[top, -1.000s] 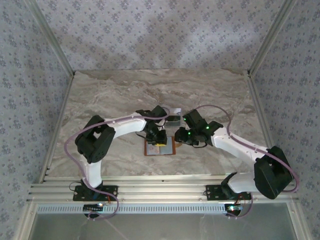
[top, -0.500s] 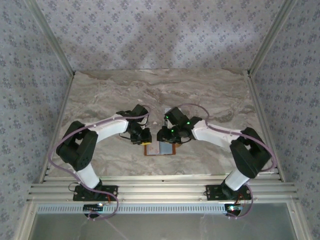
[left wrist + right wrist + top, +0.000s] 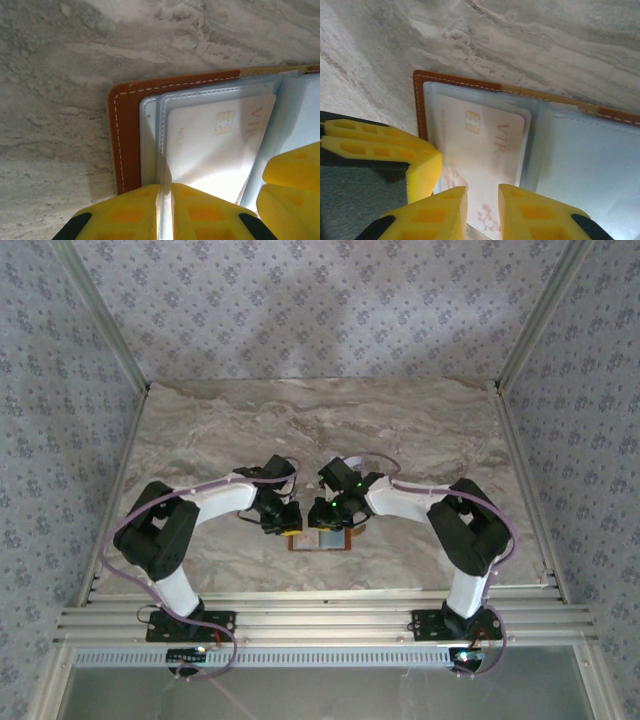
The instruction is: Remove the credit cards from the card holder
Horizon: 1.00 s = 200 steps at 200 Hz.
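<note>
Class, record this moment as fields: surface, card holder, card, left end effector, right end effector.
surface: marble-patterned table
card holder: lying open, brown cover, clear pockets
credit card: white, with chip, in a clear pocket
left end effector: shut on the edge of the clear sleeve
right end effector: jaws narrowly apart above the card's near end

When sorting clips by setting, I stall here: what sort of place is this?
Probably a robot test booth, not a home: patterned panels wall in a marble-look table, with aluminium rails carrying the left arm and right arm.
</note>
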### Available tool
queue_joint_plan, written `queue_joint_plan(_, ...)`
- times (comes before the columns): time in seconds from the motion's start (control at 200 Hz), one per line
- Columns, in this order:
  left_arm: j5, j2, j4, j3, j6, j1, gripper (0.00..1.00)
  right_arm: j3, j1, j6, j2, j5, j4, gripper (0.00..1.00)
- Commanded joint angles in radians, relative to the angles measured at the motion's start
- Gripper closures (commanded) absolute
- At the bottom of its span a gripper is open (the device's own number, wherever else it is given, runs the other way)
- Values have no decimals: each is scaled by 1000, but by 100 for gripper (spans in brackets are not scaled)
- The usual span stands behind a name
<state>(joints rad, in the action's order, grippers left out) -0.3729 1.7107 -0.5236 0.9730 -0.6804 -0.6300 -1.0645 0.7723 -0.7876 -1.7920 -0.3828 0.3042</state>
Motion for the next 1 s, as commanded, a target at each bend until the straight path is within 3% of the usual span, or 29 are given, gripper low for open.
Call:
queue_joint_plan(0.0, 40, 25, -45, 4, 23, 1, 85, 15, -14, 23, -26, -5, 12, 76)
queue_joint_plan(0.235, 66, 42, -73, -3, 37, 2, 85, 44, -17, 28, -51, -1, -6, 76)
queue_joint_plan(0.595, 61, 35, -62, -31, 21, 0, 85, 63, -16, 32, -77, -9, -25, 87)
queue_joint_plan(0.994, 85, 6, -81, -43, 21, 0, 81, 47, -22, 75, -28, 149, 119, 95)
